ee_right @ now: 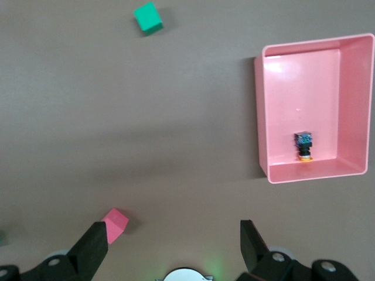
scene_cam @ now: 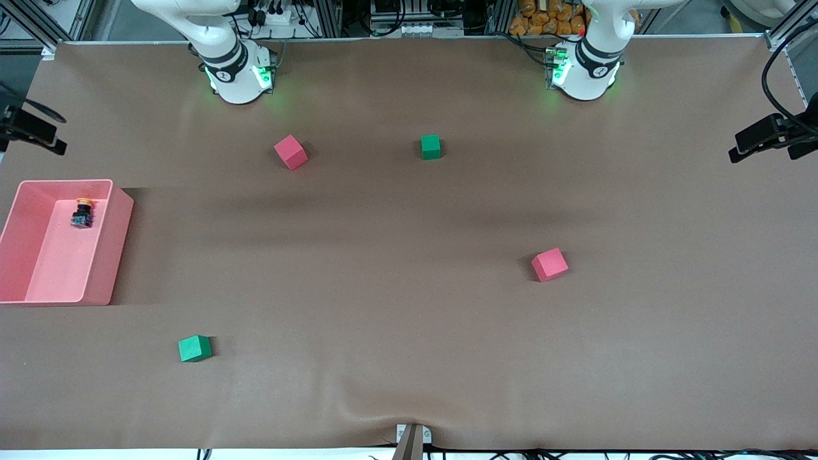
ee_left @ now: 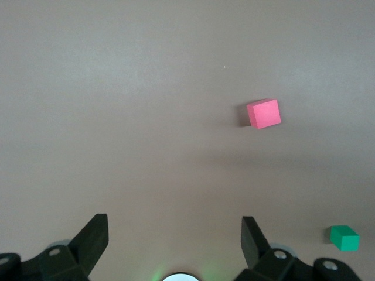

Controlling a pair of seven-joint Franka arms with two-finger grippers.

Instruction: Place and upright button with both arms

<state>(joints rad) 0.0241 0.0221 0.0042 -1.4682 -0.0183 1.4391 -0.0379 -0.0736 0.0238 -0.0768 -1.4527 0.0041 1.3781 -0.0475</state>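
Brown table, nothing begun: your left gripper (ee_left: pixel 174 246) and right gripper (ee_right: pixel 174 249) hang high, spread wide, empty. Next, send the right down to the button (scene_cam: pixel 82 213) lying in the pink bin (scene_cam: pixel 116 246).

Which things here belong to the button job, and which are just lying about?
For the job:
- button, lying in the pink bin at the right arm's end
- left gripper, open, waiting high over the table
- right gripper, open, also high over the table

Lying about:
- two pink cubes
- two green cubes
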